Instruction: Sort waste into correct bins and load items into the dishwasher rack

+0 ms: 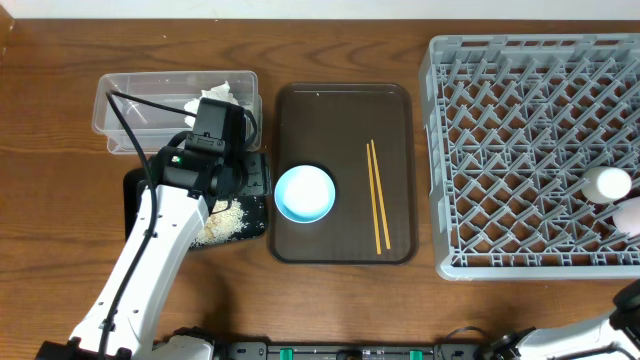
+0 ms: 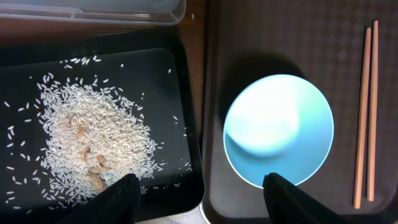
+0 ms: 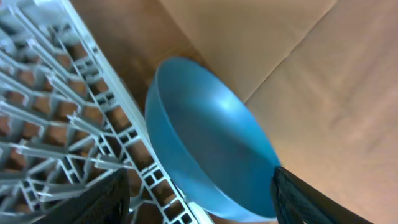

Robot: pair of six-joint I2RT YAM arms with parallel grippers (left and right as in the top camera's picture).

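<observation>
overhead view of a wooden tabletop point(image 1: 60, 120). at the left, a clear plastic tub point(image 1: 130, 110) holds crumpled white paper point(image 1: 218, 95). just below it, a shallow black tray point(image 1: 140, 190) carries a heap of loose white rice grains point(image 2: 93, 143).

the white left arm reaches over this tray. its left pincer point(image 2: 202, 198) hangs released, jaws wide and nothing between them, above the line where the black tray meets the dark brown serving tray point(image 1: 345, 110).

on the brown tray sits a small light-blue bowl point(image 1: 304, 193), upright, white inside. a pair of thin wooden chopsticks point(image 1: 378, 195) lies to its right, apart from it.

the large grey dishwasher rack point(image 1: 520, 120) fills the right side. two small white cups point(image 1: 608, 185) stand close together near its right edge.

in the right wrist view, the right pincer point(image 3: 198, 199) is released, its fingers point(image 3: 106, 199) spread wide. a large dark blue bowl point(image 3: 211, 143) lies tilted at the rack's outer border, between the fingers. the left finger stands clear of it. whether the bowl rests in the rack or just outside cannot be told.
</observation>
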